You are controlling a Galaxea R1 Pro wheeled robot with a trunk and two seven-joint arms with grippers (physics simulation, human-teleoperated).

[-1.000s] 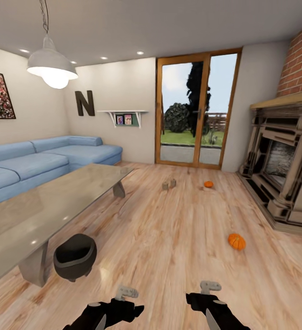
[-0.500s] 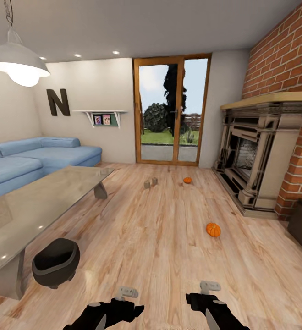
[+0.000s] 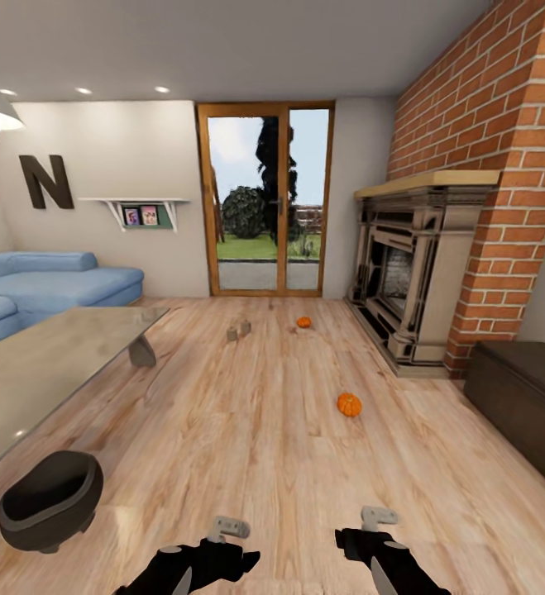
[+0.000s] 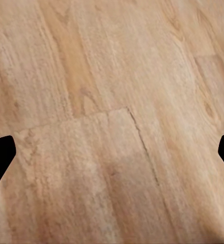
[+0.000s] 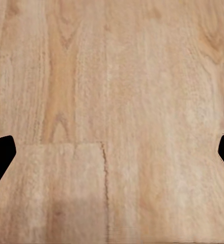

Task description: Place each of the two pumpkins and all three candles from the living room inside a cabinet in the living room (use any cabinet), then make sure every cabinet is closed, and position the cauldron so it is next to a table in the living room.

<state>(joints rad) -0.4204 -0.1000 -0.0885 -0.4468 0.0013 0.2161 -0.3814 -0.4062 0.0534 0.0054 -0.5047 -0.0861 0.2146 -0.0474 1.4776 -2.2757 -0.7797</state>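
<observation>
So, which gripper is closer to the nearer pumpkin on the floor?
Right. The right gripper sits almost straight below the nearer pumpkin in the head view; the left gripper is farther off, toward the cauldron.

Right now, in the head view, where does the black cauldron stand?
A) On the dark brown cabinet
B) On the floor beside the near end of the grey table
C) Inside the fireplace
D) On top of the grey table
B: the cauldron stands on the wood floor, close to the near end of the table, far from the fireplace and the cabinet.
</observation>
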